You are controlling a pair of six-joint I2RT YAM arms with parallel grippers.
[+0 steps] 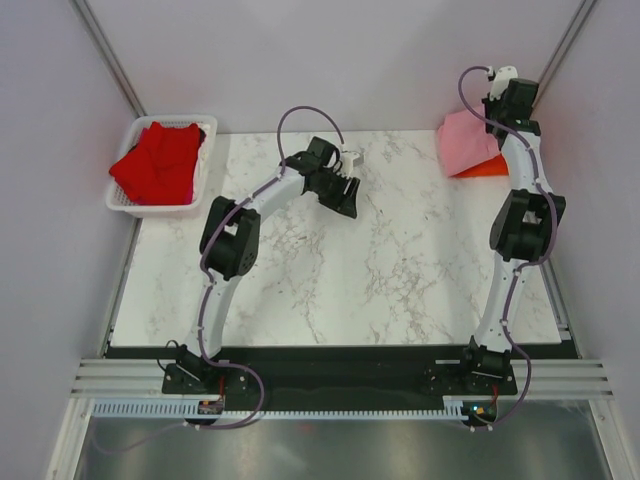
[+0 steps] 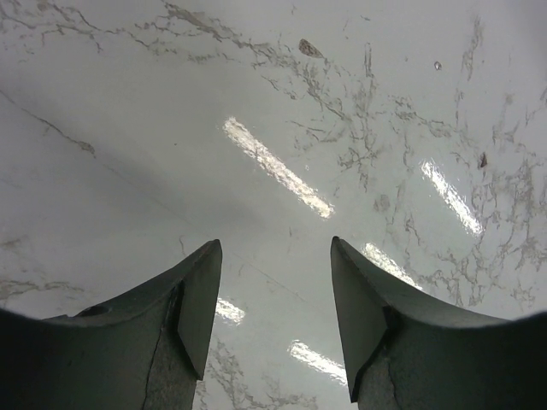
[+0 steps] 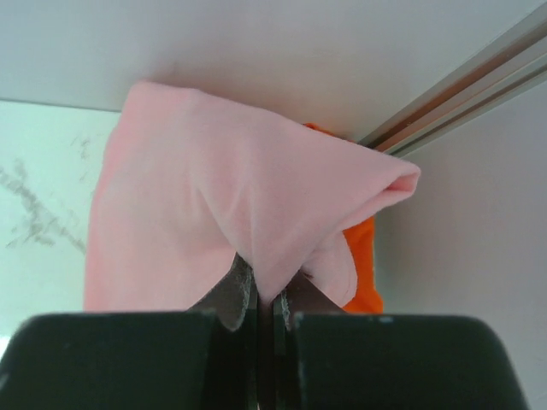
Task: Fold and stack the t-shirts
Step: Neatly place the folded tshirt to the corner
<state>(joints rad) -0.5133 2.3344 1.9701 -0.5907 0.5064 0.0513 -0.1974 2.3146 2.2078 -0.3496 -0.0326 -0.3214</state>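
1. T-shirts, plain soft cloth, three listed: light pink cloth t-shirt [image 3: 197, 188], bright orange cloth t-shirt [image 3: 363, 265], deep red cloth t-shirt [image 1: 155, 165].
2. right pincer [image 3: 265, 299]: black, two fingers, pressed together and clamped on a raised fold of the light pink cloth t-shirt. The cloth rises to a ridge straight ahead of the fingertips and falls away to either side.
3. light pink cloth t-shirt, location: directly under and ahead of the right pincer, at the far right corner of the white marble-patterned table [image 1: 400, 270], close against the pale back wall [image 3: 256, 43]. Folded, but lifted and bunched where the pincer holds it, with one rounded tip pointing to this pincer's right.
4. bright orange cloth t-shirt, location: beneath the pink one and touching it. Only a strip shows, just to the right of the right pincer's fingertips; the overhead view shows it at the pile's near edge.
5. left pincer [image 2: 275, 256]: black, two fingers standing well apart with nothing gripped. Veined tabletop lies between and beyond the fingertips. It hangs above the far middle part of the table.
6. deep red cloth t-shirt, location: well to the left of the left pincer, crumpled inside the white plastic mesh basket [image 1: 125, 205], well apart from the right pincer and its pile.
7. white plastic mesh basket: rectangular, at the table's far left corner.
8. grey metal rail [image 3: 461, 85]: runs diagonally, ahead and to the right of the right pincer, behind the pile.
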